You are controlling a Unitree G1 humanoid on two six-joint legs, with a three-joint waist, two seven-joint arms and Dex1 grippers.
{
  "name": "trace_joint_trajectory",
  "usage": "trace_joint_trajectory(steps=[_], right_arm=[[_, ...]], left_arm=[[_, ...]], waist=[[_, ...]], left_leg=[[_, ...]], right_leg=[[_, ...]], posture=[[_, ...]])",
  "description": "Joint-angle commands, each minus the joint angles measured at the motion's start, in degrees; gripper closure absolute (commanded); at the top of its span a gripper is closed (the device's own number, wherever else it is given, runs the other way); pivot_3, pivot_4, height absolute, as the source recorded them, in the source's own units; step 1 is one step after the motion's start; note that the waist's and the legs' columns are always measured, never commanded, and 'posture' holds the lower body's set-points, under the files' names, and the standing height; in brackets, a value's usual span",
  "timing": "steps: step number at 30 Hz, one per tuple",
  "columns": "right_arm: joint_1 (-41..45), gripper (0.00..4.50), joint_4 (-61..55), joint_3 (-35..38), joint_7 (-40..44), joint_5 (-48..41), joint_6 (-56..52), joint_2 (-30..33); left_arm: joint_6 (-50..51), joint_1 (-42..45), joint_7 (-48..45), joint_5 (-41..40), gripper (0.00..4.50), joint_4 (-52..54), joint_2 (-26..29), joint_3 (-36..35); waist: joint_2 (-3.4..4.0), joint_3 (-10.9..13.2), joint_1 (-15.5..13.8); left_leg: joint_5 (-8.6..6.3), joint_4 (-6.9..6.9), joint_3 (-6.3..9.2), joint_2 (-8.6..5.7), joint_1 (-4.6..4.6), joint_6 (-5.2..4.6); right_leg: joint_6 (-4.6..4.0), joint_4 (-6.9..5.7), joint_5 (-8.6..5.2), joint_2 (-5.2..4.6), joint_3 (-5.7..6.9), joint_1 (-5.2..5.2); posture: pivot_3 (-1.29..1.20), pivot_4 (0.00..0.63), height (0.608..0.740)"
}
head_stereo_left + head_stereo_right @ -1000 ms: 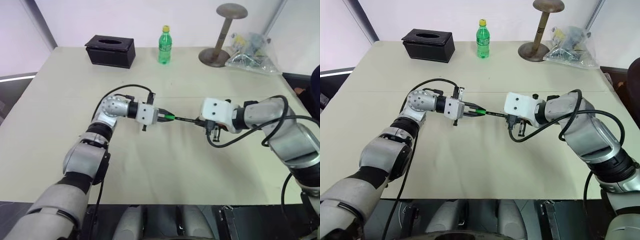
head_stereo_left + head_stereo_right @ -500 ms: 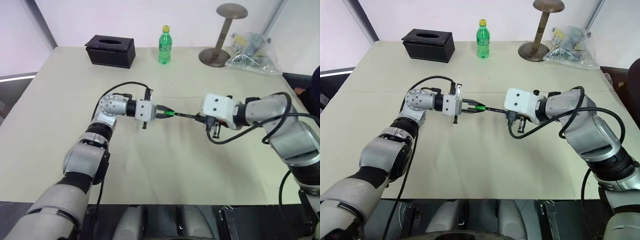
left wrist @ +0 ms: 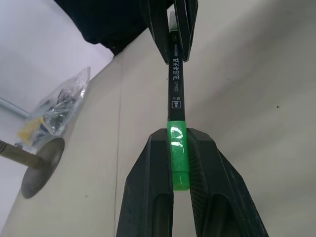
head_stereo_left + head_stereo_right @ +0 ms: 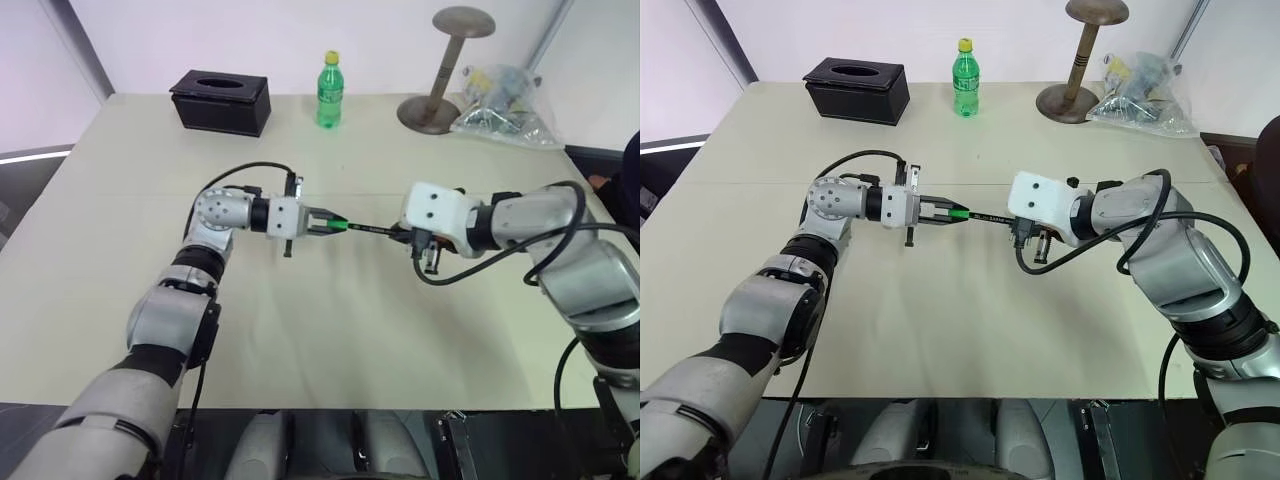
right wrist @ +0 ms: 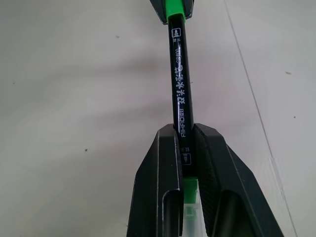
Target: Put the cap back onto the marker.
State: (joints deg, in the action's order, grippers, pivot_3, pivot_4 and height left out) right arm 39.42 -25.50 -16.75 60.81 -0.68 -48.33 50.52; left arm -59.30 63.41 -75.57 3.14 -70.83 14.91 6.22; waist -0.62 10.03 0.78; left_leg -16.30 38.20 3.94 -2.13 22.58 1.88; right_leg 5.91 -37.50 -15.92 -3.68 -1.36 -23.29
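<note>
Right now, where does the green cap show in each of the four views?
Left eye view: cap, mid-table, in the left gripper.
Right eye view: cap, same place.
Left wrist view: cap between the fingers.
Right wrist view: cap, far end of the marker.
Shared landmark: the marker.

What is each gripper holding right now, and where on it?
Left gripper pinches the green cap by its sides; right gripper clamps the marker near its rear green end.

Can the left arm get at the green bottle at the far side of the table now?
Probably not yet: the left gripper is shut on the cap, joined to the marker. The table toward the green bottle lies free.
</note>
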Motion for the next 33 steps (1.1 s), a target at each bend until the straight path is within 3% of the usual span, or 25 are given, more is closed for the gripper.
trace_joint_trajectory(steps=[1,14,24,33], right_arm=[[0.9,4.43,-5.0,-2.9,0.8,-1.8,1.2,-2.2],[2.8,4.43,-5.0,-3.8,0.2,-1.4,0.1,-4.2],[5.3,4.43,-4.8,-5.8,0.2,1.0,1.5,-5.7],[5.3,4.43,-5.1,-7.3,0.9,2.9,2.1,-5.8]], left_arm=[[-2.7,1.5,2.9,0.9,4.50,2.5,-3.2,1.7],[-2.4,1.4,3.5,-1.2,4.50,3.0,-4.4,0.6],[6.5,1.0,-7.2,-9.2,4.50,4.8,-7.3,-2.6],[4.4,0.5,-7.8,-6.7,4.50,5.1,-6.3,-1.3]], waist=[[0.00,0.0,0.0],[0.00,0.0,0.0],[0.00,0.0,0.0],[0.00,0.0,0.0]], left_leg=[[0.00,0.00,0.00,0.00,0.00,0.00],[0.00,0.00,0.00,0.00,0.01,0.00],[0.00,0.00,0.00,0.00,0.01,0.00],[0.00,0.00,0.00,0.00,0.02,0.00]], right_leg=[[0.00,0.00,0.00,0.00,0.00,0.00],[0.00,0.00,0.00,0.00,0.00,-0.01],[0.00,-0.01,0.00,0.00,0.00,-0.02],[0.00,-0.01,0.00,0.00,0.00,-0.03]], posture=[[0.00,0.150,0.740],[0.00,0.150,0.740],[0.00,0.150,0.740],[0.00,0.150,0.740]])
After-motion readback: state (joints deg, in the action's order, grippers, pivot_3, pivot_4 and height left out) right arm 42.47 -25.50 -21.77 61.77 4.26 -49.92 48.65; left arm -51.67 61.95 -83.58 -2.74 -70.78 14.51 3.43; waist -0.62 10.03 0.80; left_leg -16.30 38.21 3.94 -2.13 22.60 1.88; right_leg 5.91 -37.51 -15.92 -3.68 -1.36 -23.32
